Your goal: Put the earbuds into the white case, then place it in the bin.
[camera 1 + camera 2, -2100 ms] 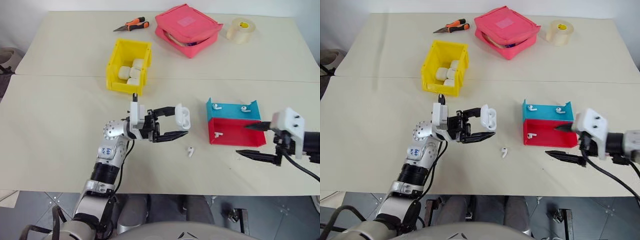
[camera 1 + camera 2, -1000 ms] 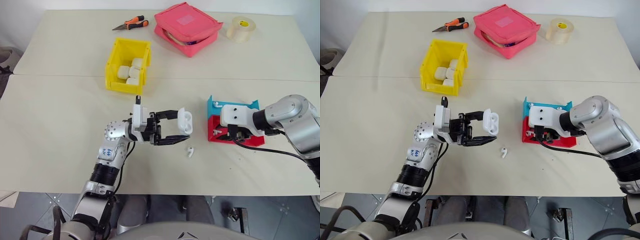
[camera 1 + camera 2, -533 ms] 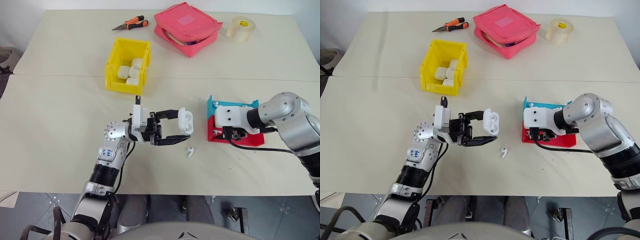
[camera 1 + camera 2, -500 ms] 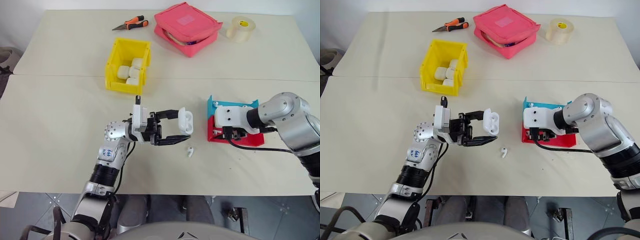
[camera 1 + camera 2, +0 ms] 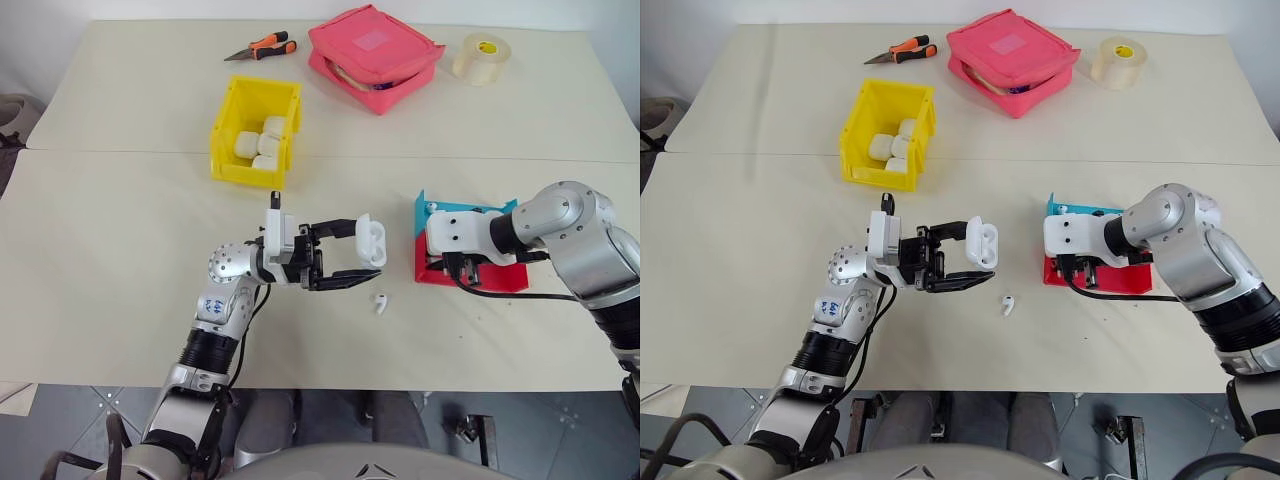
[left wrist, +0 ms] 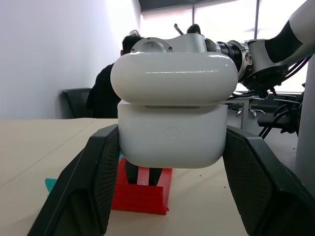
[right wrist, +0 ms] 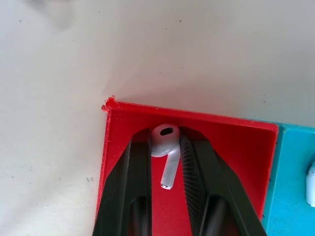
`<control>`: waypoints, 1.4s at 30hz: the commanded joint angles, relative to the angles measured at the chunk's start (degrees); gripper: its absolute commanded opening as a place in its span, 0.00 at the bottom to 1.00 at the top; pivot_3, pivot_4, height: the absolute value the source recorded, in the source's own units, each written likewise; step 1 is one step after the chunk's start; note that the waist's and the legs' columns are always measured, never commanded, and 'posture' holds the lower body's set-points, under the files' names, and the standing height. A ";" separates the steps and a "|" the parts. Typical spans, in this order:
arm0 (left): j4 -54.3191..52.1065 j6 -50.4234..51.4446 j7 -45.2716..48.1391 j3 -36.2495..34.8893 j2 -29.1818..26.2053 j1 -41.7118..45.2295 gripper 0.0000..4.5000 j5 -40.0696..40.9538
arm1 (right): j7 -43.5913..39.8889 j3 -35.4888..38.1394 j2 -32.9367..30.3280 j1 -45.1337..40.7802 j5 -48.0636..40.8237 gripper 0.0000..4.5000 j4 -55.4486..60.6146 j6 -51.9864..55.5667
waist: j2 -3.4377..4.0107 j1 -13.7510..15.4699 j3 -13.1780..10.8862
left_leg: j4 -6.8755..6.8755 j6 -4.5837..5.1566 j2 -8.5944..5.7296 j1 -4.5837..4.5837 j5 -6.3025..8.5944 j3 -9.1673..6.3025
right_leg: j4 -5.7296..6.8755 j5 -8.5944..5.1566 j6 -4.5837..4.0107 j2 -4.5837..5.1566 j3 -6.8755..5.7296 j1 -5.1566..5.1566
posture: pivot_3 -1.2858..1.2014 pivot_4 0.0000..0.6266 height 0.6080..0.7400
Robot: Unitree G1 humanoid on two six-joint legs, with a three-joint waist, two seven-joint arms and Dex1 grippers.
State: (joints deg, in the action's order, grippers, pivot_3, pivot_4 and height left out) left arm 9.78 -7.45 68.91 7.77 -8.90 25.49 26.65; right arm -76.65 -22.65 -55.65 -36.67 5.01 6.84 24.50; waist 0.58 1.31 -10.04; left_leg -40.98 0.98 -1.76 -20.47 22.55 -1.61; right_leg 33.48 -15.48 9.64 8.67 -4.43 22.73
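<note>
Inside ridged red tray (image 7: 236, 162), right hand (image 7: 166, 162) pinches glossy stemmed earbud (image 7: 165, 150); left hand (image 6: 172, 162) clamps rounded white case (image 6: 172, 115).

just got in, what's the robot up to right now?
The left gripper holds the white case up off the table, lid open. The right gripper is down in the red tray, fingers closed around an earbud. Another earbud lies loose on the table. The yellow bin already holds several white cases.

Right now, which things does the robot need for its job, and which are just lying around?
Needed: white case, earbud in red tray, earbud on table, yellow bin.
Lying around: pliers, pink pouch, tape roll, blue tray.
</note>
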 commanded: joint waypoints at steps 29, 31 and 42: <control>0.38 3.86 2.83 -1.90 -0.47 4.61 0.62 2.73 | 18.71 44.15 15.83 22.84 -38.48 0.12 23.70 13.06 | 0.00 0.12 -0.01 | -0.01 -0.01 0.02 0.03 -0.01 0.00 | 0.08 0.00 0.00 -0.02 0.00 -0.02 | 0.52 0.24 1.00; 0.39 4.90 2.15 -2.24 -0.55 5.27 0.62 2.63 | 22.94 45.07 20.16 22.69 -43.16 0.12 25.48 13.53 | 0.00 0.10 -0.01 | -0.01 -0.01 0.02 0.03 -0.01 -0.01 | 0.09 0.00 0.00 -0.03 0.00 -0.02 | 0.52 0.24 1.00; -0.48 10.72 3.30 -3.37 -0.87 7.91 0.62 5.12 | 39.24 37.93 37.77 22.34 -57.67 0.12 28.04 12.88 | 0.03 -0.02 -0.03 | -0.01 -0.02 -0.02 0.05 -0.02 -0.01 | 0.17 0.00 0.00 -0.04 0.02 0.00 | 0.52 0.24 1.00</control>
State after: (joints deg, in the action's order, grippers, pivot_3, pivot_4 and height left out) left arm 11.62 2.65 71.75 4.83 -9.98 32.72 29.89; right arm -38.32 16.06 -18.46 -14.15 -51.33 33.79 39.22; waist 0.61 1.30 -10.07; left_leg -41.00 0.96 -1.78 -20.41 22.53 -1.62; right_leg 33.66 -15.48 9.65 8.63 -4.40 22.72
